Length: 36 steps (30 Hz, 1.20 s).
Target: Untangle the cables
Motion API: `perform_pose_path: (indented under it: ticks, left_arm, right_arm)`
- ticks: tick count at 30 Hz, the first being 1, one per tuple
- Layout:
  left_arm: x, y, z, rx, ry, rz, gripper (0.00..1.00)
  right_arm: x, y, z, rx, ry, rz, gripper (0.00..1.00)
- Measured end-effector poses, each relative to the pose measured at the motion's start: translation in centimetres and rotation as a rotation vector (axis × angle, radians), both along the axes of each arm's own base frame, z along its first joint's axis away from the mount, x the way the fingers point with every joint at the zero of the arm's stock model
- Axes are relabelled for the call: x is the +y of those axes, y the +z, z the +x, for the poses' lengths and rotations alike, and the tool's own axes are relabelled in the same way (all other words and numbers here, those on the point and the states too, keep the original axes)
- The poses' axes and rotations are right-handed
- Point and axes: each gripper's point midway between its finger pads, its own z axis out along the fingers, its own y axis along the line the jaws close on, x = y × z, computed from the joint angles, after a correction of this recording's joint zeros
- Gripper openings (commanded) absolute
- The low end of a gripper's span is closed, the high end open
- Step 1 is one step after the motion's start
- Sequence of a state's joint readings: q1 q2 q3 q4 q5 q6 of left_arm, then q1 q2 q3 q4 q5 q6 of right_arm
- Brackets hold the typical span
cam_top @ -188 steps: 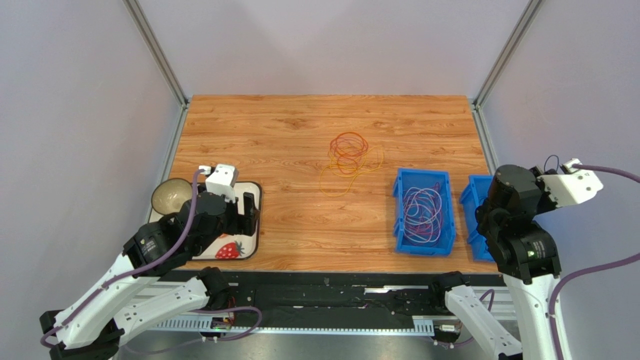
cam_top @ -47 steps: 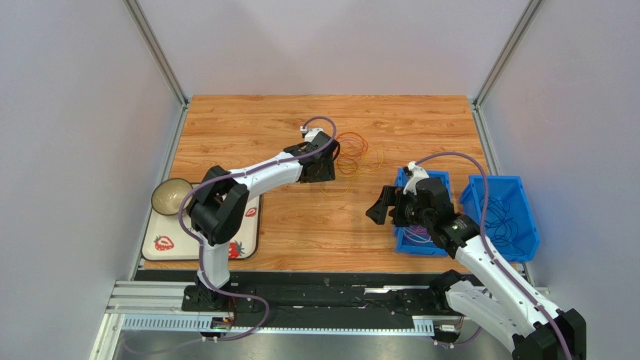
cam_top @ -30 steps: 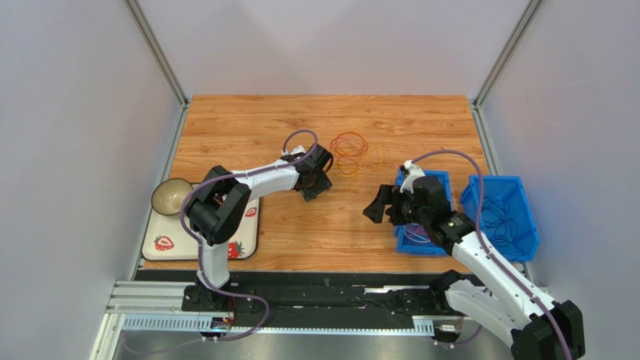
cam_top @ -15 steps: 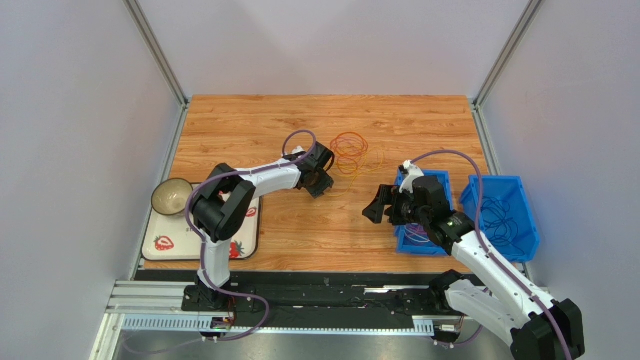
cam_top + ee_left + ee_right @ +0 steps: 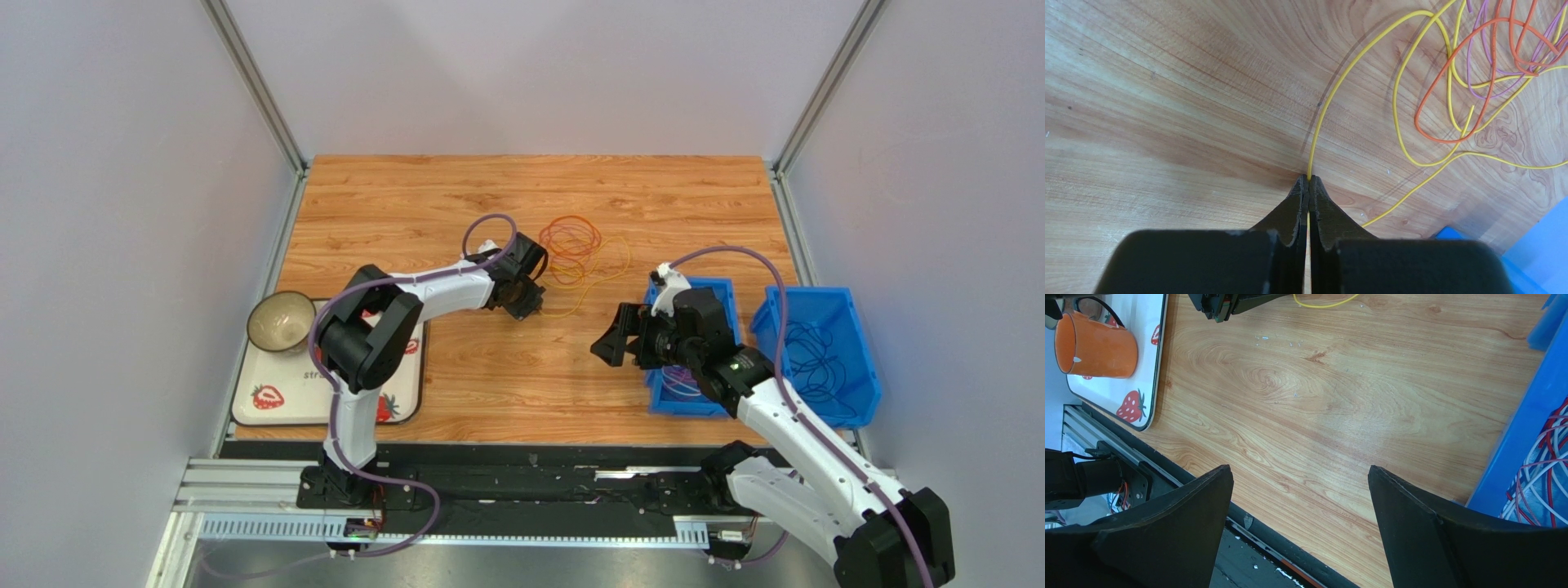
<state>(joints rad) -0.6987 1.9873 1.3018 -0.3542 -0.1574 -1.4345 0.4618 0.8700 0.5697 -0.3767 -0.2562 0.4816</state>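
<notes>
Cables (image 5: 568,251) — hair-thin orange, yellow, purple loops — tangled.

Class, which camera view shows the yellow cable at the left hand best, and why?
The left wrist view: the yellow cable runs large and sharp into the shut left hand. The top view shows only faint thin loops; the right wrist view catches a short arc at its upper edge.
</notes>
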Motion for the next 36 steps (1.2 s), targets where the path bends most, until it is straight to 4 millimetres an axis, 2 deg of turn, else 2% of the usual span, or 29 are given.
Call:
perform_pose_path:
  ticks: [3,6,8,10,13,14,17,19,22,24,25,26,28,30,31,32,36]
  left_arm:
    - [0.1,0.0,0.0,-0.008,-0.007,0.000,0.00]
    - [0.8,0.5,-0.9,-0.018,-0.032,0.012,0.00]
    - [1.8,2.0,-1.8,-0.045,-0.060,0.016,0.00]
    - [2.6,4.9,-2.1,-0.106,-0.087,0.004,0.00]
    - [2.9,11.9,-1.6,-0.265,-0.149,-0.030,0.00]
    - [3.1,14.9,-1.3,-0.330,-0.179,-0.031,0.00]
    - [2.7,24.9,0.0,-0.557,-0.257,-0.050,0.00]
    - [2.8,32.1,0.0,-0.724,-0.303,-0.057,0.00]
    - [4.0,41.0,-2.4,-0.940,-0.361,-0.077,0.00]
    - [5.2,44.8,-4.7,-1.044,-0.390,-0.092,0.00]
    - [5.8,45.8,-5.7,-1.075,-0.402,-0.095,0.00]
    - [6.0,46.0,-6.1,-1.091,-0.412,-0.097,0.00]
    - [6.4,44.6,-6.9,-1.084,-0.438,-0.087,0.00]
    - [5.8,41.1,-6.9,-1.026,-0.483,-0.073,0.00]
    - [5.3,38.9,-6.7,-0.984,-0.508,-0.065,0.00]
    - [4.6,35.8,-6.5,-0.925,-0.544,-0.056,0.00]
    - [2.4,22.5,-6.7,-0.619,-0.675,0.010,0.00]
  right_arm:
    - [0.0,0.0,0.0,0.000,0.000,0.000,0.89]
    - [0.0,0.0,0.0,0.000,0.000,0.000,0.89]
    - [0.0,0.0,0.0,0.000,0.000,-0.001,0.89]
    - [0.0,0.0,0.0,0.001,0.000,-0.001,0.88]
    - [0.0,0.0,0.0,0.001,0.000,-0.001,0.89]
    - [0.0,0.0,0.0,0.001,0.000,-0.001,0.89]
    - [0.0,-0.1,0.0,0.001,-0.001,-0.002,0.88]
    - [-0.1,0.0,-0.1,0.003,-0.002,-0.003,0.88]
    - [-0.2,0.1,-0.3,0.006,-0.004,-0.005,0.88]
    - [-0.3,0.3,-0.4,0.004,-0.009,-0.003,0.88]
    - [-0.4,0.5,-0.5,0.001,-0.010,-0.001,0.88]
    - [-0.4,0.6,-0.5,-0.001,-0.013,0.001,0.88]
    - [-0.4,0.9,-0.5,-0.004,-0.017,0.007,0.88]
    - [-0.4,1.1,-0.5,-0.004,-0.020,0.010,0.88]
    - [-0.4,1.2,-0.5,-0.002,-0.020,0.010,0.88]
    - [-0.4,1.3,-0.6,0.000,-0.021,0.010,0.88]
    - [-0.7,1.9,-0.9,-0.004,-0.025,0.011,0.88]
